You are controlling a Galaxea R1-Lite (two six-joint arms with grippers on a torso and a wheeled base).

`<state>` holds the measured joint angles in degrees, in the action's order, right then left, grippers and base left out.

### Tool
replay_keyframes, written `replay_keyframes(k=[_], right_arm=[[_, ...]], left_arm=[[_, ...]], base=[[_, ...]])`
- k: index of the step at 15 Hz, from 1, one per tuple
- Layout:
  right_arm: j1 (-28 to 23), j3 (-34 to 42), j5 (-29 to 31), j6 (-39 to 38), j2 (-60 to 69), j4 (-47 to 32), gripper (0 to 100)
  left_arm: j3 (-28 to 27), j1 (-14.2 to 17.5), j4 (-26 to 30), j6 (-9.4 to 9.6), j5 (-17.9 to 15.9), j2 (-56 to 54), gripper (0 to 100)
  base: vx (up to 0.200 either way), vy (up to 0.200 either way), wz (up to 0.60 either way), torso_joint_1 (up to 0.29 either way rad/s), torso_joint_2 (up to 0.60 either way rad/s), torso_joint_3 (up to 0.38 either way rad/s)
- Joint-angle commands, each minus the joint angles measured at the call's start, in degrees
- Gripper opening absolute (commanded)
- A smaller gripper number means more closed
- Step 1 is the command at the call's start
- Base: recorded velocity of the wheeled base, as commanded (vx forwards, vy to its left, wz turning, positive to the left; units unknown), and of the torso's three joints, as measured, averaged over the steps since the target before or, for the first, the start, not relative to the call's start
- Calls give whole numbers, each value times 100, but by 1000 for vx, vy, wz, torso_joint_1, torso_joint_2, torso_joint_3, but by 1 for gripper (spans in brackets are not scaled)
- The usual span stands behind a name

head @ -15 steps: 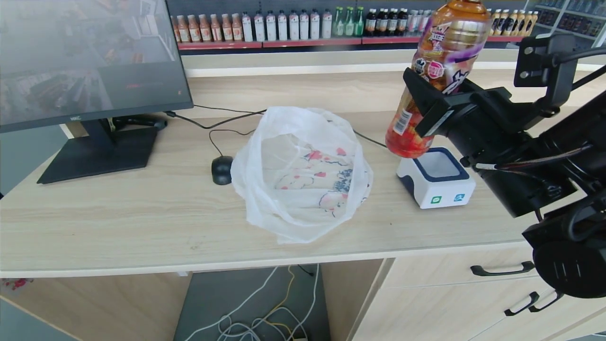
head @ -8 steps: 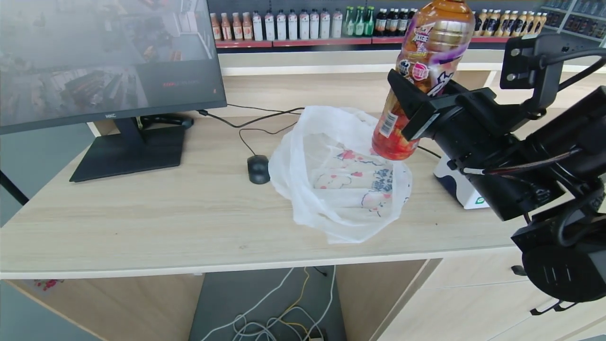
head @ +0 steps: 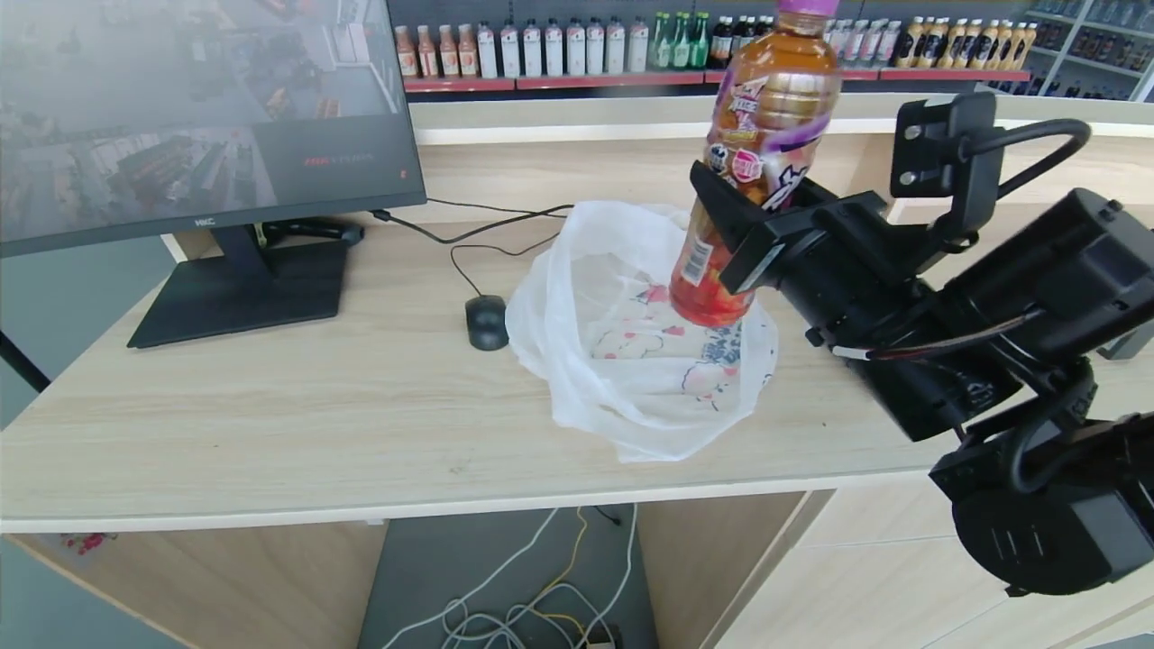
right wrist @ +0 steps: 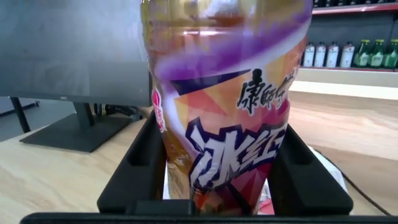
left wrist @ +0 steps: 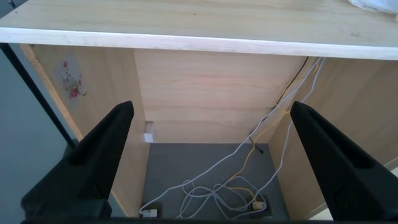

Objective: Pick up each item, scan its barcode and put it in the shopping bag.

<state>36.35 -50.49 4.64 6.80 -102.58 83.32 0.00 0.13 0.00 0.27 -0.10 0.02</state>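
Large white characters with dark outlines are being displayed on the purple and orange label of the bottle, and smaller dark characters are being shown above them. A barcode on a white patch is being carried low on its side. A small light logo is being shown on the lower frame of the monitor, and a short red writing on its screen; both are too small for reading. Red and blue prints are being seen on the shopping bag.

monitor and mouse on the wooden counter, bottle shelf behind
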Motion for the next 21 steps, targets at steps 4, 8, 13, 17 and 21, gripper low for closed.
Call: replay_keyframes(k=[4,8,13,17,21], right_arm=[[179,-602,80,5,-1115,9,0],[179,-1165,98,-91,-1747,-9,0],[56,-1736,327,-250,-2398,-62,0],[47,-1999,327,-250,-2582,-62,0],[56,-2123,327,-241,-2697,-62,0]], left_arm=[[0,4,0,0,1,-2,100],[0,4,0,0,1,-2,100],[0,4,0,0,1,-2,100],[0,4,0,0,1,-2,100],[0,4,0,0,1,-2,100]], base=[[0,0,0,0,0,0],[0,0,0,0,0,0],[0,0,0,0,0,0],[0,0,0,0,0,0],[0,0,0,0,0,0]])
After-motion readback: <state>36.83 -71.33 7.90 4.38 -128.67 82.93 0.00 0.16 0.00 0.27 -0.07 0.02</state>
